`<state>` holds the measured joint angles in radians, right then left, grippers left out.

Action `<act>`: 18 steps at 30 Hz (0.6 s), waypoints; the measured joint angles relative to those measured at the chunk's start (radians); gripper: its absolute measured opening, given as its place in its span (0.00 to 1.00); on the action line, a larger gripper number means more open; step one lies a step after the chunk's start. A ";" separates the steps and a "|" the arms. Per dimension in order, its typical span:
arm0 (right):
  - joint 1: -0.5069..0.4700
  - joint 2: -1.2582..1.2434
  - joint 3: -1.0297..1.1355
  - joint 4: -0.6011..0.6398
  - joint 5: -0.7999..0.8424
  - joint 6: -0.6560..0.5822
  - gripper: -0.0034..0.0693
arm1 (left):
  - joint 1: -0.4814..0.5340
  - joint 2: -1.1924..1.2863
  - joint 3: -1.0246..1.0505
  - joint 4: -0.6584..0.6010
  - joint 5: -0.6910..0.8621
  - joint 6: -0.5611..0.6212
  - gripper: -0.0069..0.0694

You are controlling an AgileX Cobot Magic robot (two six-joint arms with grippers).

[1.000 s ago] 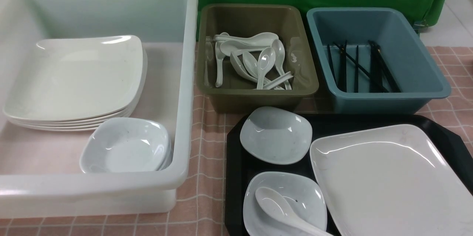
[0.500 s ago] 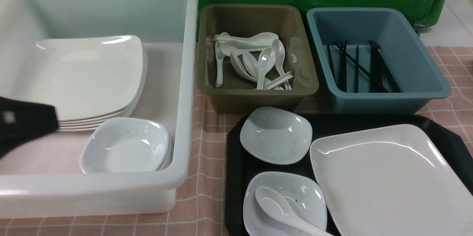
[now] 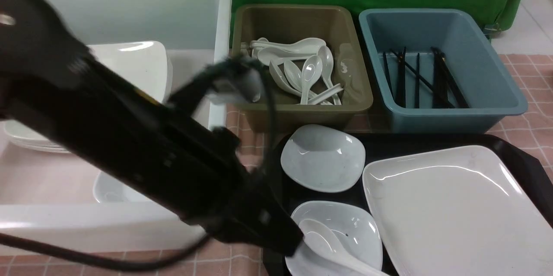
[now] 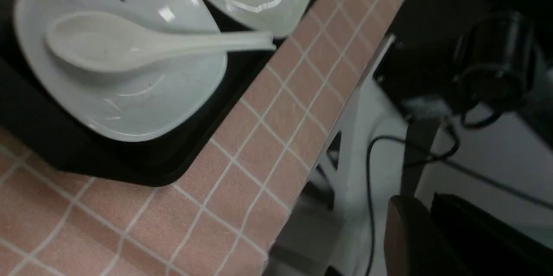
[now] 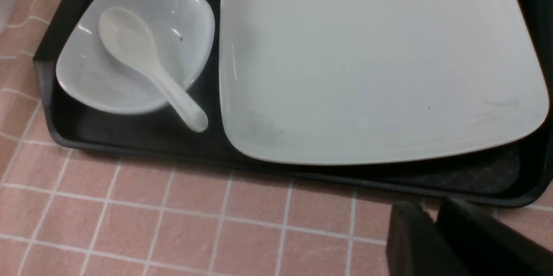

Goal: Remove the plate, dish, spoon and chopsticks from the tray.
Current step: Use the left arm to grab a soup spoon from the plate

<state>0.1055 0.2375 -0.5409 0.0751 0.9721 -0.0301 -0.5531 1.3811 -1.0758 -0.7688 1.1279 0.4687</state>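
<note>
Left arm sweeps in across the white bin (nowhere in sight a second ago), its tip down by the spoon. The spoon lies in the near dish on the tray, beside the plate. Left gripper, right gripper: can't tell whether either is apart or together.

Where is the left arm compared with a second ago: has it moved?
Yes. Out of view then, the left arm now reaches rightward across the white tub, its tip at the tray's near-left corner.
</note>
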 joint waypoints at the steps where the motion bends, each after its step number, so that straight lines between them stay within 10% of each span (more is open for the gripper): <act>1: 0.000 0.000 0.000 0.000 0.000 0.000 0.25 | -0.041 0.021 -0.008 0.022 -0.017 -0.001 0.19; 18: 0.000 0.000 0.000 0.000 -0.002 0.000 0.28 | -0.413 0.338 -0.074 0.736 -0.411 0.056 0.52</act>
<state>0.1055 0.2375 -0.5409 0.0751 0.9700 -0.0301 -0.9659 1.7188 -1.1499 -0.0326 0.7169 0.5246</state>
